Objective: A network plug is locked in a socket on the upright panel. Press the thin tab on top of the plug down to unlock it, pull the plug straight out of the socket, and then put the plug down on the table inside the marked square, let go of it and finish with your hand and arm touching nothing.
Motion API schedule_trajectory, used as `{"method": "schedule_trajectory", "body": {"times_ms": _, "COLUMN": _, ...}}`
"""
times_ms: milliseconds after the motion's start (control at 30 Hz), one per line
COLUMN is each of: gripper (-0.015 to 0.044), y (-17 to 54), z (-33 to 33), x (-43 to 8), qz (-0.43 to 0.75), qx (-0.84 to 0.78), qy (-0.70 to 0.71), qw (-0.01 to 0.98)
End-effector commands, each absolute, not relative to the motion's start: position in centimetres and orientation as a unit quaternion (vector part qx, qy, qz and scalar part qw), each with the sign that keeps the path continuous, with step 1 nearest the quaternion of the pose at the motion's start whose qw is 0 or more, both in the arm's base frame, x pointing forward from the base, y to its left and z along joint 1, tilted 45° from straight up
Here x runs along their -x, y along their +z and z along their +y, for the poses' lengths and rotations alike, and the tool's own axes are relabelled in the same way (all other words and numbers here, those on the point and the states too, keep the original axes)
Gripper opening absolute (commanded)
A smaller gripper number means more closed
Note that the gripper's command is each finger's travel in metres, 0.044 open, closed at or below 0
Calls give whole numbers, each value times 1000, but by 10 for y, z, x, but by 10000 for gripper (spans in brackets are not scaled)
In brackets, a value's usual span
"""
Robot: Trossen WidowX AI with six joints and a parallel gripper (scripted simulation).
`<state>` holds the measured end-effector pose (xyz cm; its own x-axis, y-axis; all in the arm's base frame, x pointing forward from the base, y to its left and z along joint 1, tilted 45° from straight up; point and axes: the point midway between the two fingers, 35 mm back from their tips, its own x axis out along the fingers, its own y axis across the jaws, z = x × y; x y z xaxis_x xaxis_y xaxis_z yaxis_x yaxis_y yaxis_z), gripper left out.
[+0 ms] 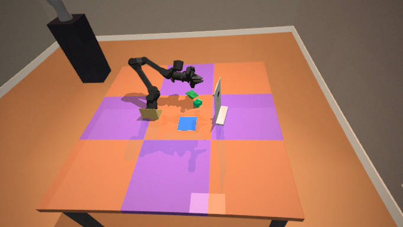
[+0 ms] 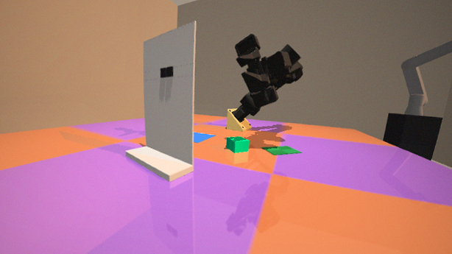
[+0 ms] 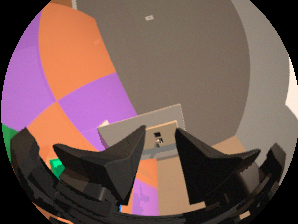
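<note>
Short of upright panel (image 1: 217,103) (image 2: 168,118) (image 3: 117,131), end effector (image 1: 200,80) (image 2: 252,73) (image 3: 160,129) partly apart, clamped on nothing. Plug (image 1: 213,95) (image 3: 158,142) apparently socketed; left: unlocking, pulling, placing in blue square (image 1: 187,123) (image 2: 203,137), releasing, retreating.

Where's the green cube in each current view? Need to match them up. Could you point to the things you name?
Top: the green cube (image 1: 197,103) (image 2: 237,145) (image 3: 57,168) sits just right of center, slightly above mid-height.
Exterior: right of center, a bit below mid-height.
Wrist: lower left, partly cut off by the black pincer (image 1: 202,80) (image 3: 160,129).
Shared landmark: upright panel (image 1: 217,101) (image 2: 167,118) (image 3: 117,131).
</note>
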<state>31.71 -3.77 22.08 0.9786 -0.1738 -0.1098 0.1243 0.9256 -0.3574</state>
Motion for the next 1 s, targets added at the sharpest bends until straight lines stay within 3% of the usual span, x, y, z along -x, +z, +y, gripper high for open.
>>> {"method": "schedule_trajectory", "body": {"times_ms": 0, "gripper": 156, "y": 188, "z": -53, "x": -310, "qz": 110, "qx": 244, "qy": -101, "qw": 958}}
{"method": "schedule_trajectory", "body": {"times_ms": 300, "gripper": 156, "y": 131, "z": -77, "x": -287, "qz": 190, "qx": 359, "qy": -125, "qw": 905}}
{"method": "schedule_trajectory", "body": {"times_ms": 967, "gripper": 156, "y": 132, "z": -83, "x": -316, "qz": 191, "qx": 361, "qy": -126, "qw": 904}}
